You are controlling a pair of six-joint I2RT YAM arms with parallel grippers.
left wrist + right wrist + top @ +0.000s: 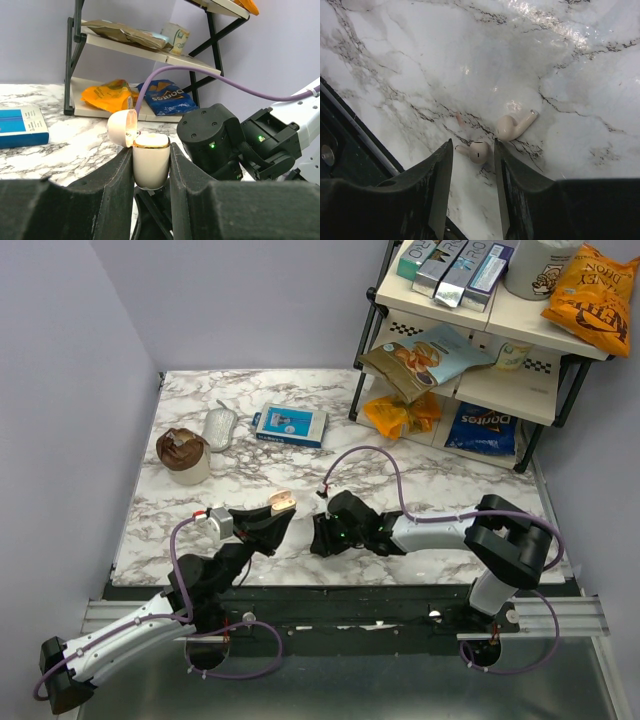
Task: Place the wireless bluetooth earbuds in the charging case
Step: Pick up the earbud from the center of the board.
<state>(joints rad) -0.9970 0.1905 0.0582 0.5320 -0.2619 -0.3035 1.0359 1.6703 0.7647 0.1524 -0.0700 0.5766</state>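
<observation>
Left gripper (150,150) clamps the charging case (149,167), lid up. Right of the case, the right gripper (472,145) stands part-open astride one earbud (479,152), with the second earbud (512,126) alongside. Centre on the bulb, pinch softly: it looks glossy and may squirt out.

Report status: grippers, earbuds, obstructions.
Left gripper shut on charging case, lid open. Right gripper open, straddling one earbud on the table; second earbud beside, outside the jaws. Nothing in the way.
</observation>
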